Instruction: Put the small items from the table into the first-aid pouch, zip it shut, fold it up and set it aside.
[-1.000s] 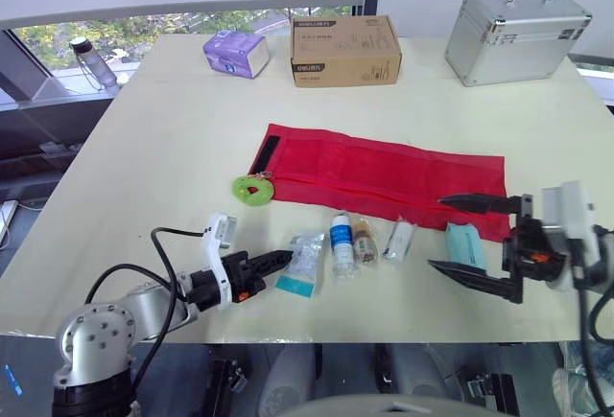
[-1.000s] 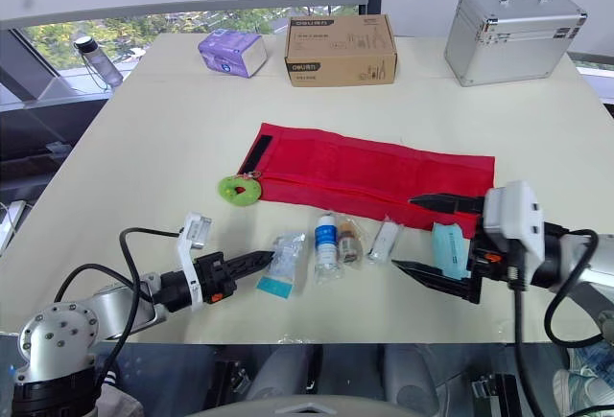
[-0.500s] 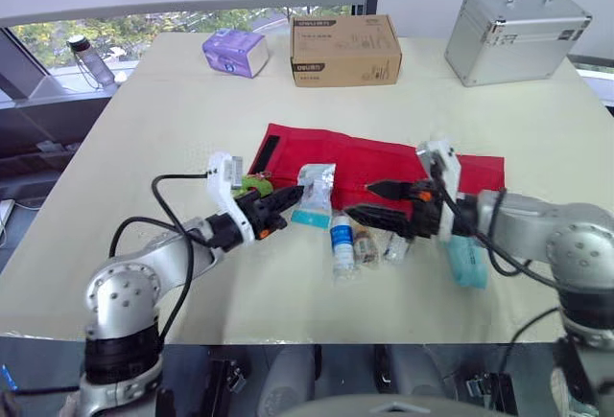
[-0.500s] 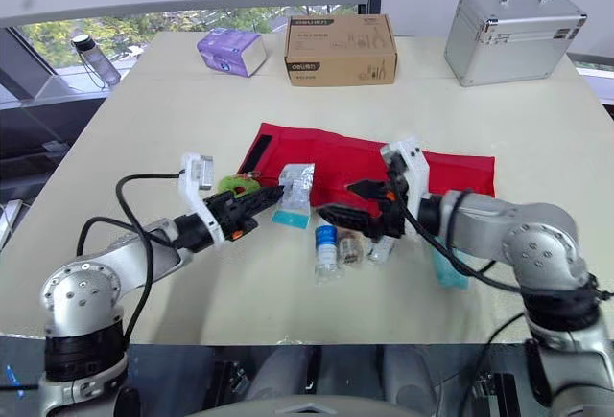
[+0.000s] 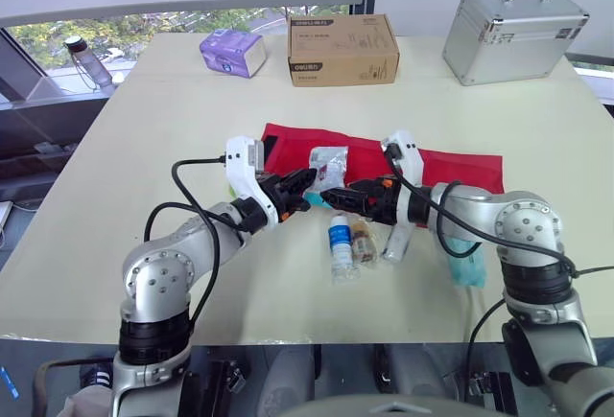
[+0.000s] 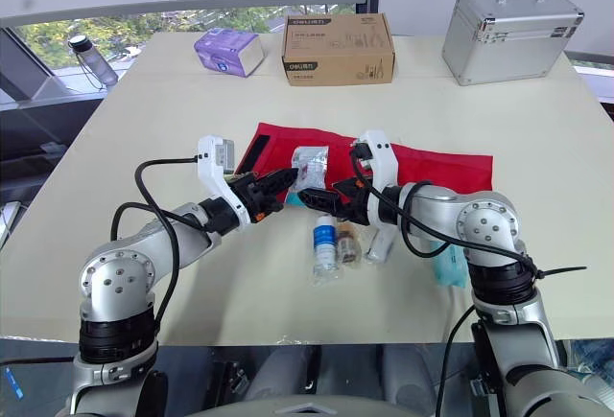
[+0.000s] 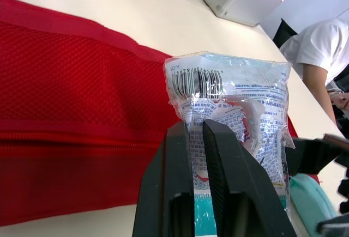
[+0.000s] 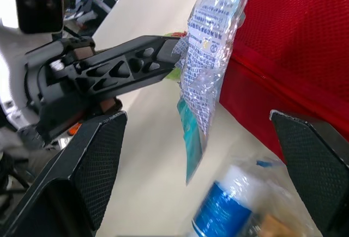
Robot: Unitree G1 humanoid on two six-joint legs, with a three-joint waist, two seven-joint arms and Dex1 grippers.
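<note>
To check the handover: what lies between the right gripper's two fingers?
A clear plastic packet, pinched by the left gripper, hangs inside the open right gripper; the right wrist view shows it.

We cannot read the small print on the clear plastic packet (image 7: 229, 101); our right arm (image 5: 499, 218) hides part of the soft teal pack (image 5: 467, 266); a person's white sleeve (image 7: 319, 46) runs off-frame.

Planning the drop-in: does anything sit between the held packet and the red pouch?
Nothing visible. The clear plastic packet, pinched in the left gripper, hangs over the red mesh pouch; the open right gripper is beside it.
</note>
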